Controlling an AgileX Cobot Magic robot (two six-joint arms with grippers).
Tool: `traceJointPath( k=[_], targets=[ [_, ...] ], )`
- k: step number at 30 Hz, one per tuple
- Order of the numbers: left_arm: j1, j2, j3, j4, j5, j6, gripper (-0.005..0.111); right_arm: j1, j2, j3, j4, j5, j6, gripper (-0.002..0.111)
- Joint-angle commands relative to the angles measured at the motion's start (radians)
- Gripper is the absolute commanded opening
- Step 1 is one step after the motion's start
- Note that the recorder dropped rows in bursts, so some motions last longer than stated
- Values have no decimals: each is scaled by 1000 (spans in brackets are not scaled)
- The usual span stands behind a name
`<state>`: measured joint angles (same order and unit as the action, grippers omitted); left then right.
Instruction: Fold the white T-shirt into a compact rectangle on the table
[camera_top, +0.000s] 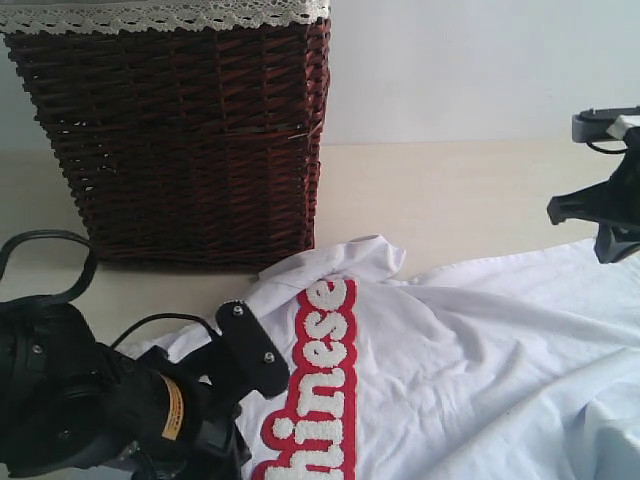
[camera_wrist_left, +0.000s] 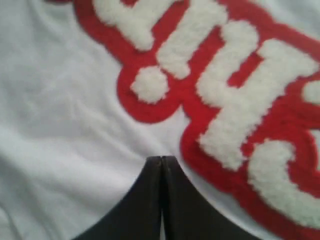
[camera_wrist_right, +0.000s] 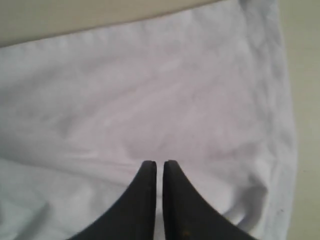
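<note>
The white T-shirt (camera_top: 470, 340) lies spread and wrinkled on the table (camera_top: 450, 190), with its fuzzy red-outlined lettering (camera_top: 325, 390) running toward the front edge. My left gripper (camera_top: 262, 360) hovers at the shirt's left side. In the left wrist view this gripper (camera_wrist_left: 161, 158) is shut, over plain cloth (camera_wrist_left: 60, 125) beside the lettering (camera_wrist_left: 235, 95), and holds nothing. My right gripper (camera_top: 610, 240) hangs over the shirt's far right edge. In the right wrist view it (camera_wrist_right: 160, 162) is shut to a thin slit above the cloth (camera_wrist_right: 150, 100), gripping nothing.
A dark wicker basket (camera_top: 180, 140) with a white lace trim (camera_top: 160, 15) stands at the back left, close to the shirt's upper corner. Bare table (camera_wrist_right: 75, 20) shows beyond the shirt's edge. A pale wall (camera_top: 480, 70) closes the back.
</note>
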<state>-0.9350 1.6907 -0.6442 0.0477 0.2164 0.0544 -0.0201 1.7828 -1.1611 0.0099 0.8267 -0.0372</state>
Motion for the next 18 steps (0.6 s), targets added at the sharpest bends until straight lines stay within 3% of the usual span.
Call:
traceJointPath(
  k=[1, 6, 11, 18],
  targets=[
    [-32, -8, 1, -10, -27, 23, 0, -3, -41, 10, 130, 34, -121, 6],
    [-49, -1, 4, -48, 127, 25, 0, 8, -72, 21, 152, 61, -127, 6],
    [-58, 0, 8, -181, 242, 163, 0, 74, -76, 21, 142, 74, -145, 6],
    [-54, -75, 8, -241, 174, 257, 0, 125, -76, 21, 121, 80, -152, 10]
  ],
)
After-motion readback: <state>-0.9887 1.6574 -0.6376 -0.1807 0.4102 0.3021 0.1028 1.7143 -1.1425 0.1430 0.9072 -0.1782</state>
